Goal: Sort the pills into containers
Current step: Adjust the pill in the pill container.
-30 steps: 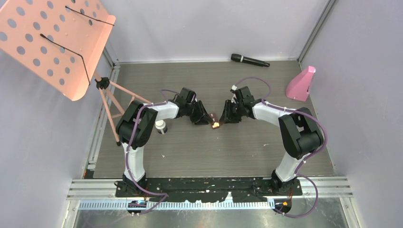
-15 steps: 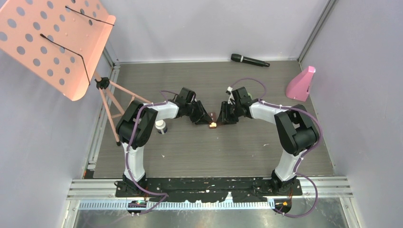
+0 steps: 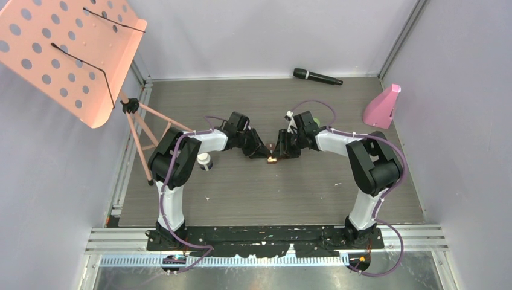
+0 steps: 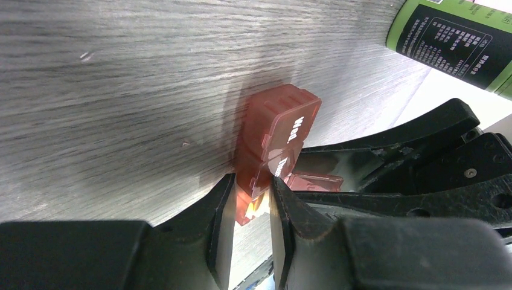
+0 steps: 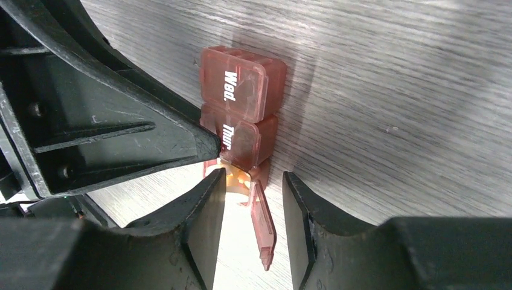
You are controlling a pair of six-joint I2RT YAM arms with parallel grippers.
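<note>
Jaws of the left gripper [image 4: 250, 188] are closed on one end of the brown pill case [image 4: 281, 121], which rests on the wooden table [image 4: 121, 90] between the two arms. Those of the right gripper [image 5: 253, 181] are held apart, with the opened lid flap [image 5: 264, 226] straddled. Pale contents [image 5: 236, 179], possibly pills, are glimpsed in the open cell. A green bottle [image 4: 459, 42] is seen nearby.

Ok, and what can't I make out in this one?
Open compartment, right wrist view: glare washes out its contents, so pills cannot be confirmed.
Pill case, top view: too small, mostly covered by the left end effector and right end effector.
Green bottle, left wrist view: cut off by the frame's edge.
</note>
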